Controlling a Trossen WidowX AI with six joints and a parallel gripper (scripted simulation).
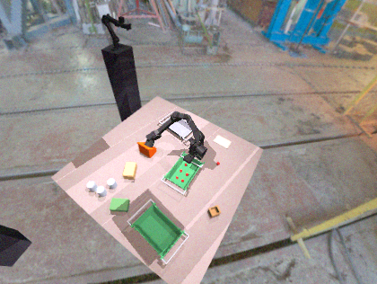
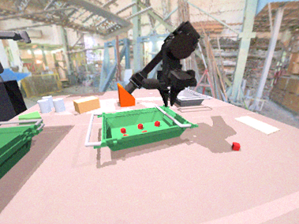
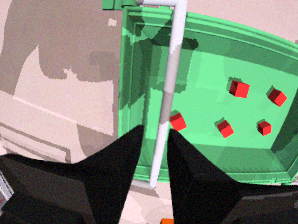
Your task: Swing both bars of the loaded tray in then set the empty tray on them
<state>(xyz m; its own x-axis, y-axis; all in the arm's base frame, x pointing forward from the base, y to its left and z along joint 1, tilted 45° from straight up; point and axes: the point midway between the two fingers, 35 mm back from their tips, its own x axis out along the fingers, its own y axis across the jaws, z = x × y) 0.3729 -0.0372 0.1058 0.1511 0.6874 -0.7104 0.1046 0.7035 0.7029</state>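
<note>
The loaded green tray (image 1: 193, 170) (image 2: 148, 138) (image 3: 205, 70) holds several small red blocks (image 2: 140, 126) (image 3: 240, 89). One wire bar (image 2: 170, 116) (image 3: 167, 95) lies inward over the tray's top, near the end by the gripper. The other bar (image 1: 173, 187) (image 2: 90, 130) is swung out beyond the opposite end. My gripper (image 1: 188, 159) (image 2: 169, 104) (image 3: 156, 132) is slightly open at that first end; its fingers stand either side of the inward bar, with gaps showing in the wrist view. The empty green tray (image 1: 157, 229) (image 2: 4, 153) stands apart, its bars out over its ends.
A grey tray (image 1: 180, 128) (image 2: 190, 101) stands behind the arm. An orange wedge (image 1: 146, 149) (image 2: 126, 100), a yellow block (image 1: 130, 170) (image 2: 86, 105), a green block (image 1: 119, 205) and white cups (image 1: 111, 183) stand to one side. A loose red block (image 1: 218, 164) (image 2: 236, 146) and an open box (image 1: 214, 210) lie opposite.
</note>
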